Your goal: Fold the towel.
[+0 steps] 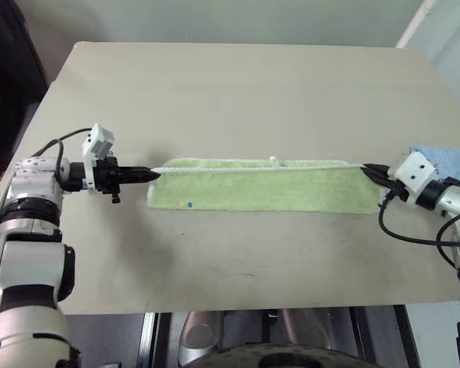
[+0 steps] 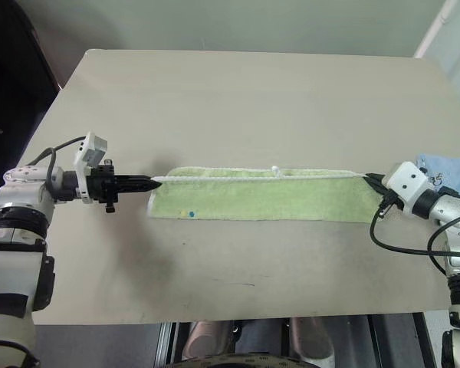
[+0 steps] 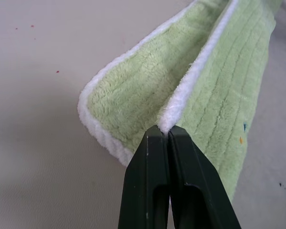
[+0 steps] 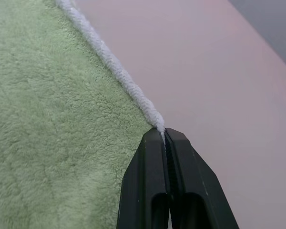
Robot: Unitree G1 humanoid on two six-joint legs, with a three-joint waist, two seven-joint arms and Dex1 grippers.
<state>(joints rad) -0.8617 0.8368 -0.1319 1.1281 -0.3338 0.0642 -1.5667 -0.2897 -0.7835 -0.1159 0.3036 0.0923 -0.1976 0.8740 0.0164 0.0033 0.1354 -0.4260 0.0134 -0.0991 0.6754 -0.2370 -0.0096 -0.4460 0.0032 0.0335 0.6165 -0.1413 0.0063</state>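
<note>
The towel (image 1: 264,186) stretches as a long folded green strip between my two grippers, its white edging along the far side and the near layer lying on the table (image 1: 230,100). My left gripper (image 1: 155,175) is pinched tight on the white edge at its end; my right gripper (image 1: 368,170) is clamped on the edging at the opposite corner. Just behind my right wrist lies a light blue cloth (image 1: 448,162).

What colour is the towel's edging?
White edging on the light green towel; the left wrist view shows it best.
</note>
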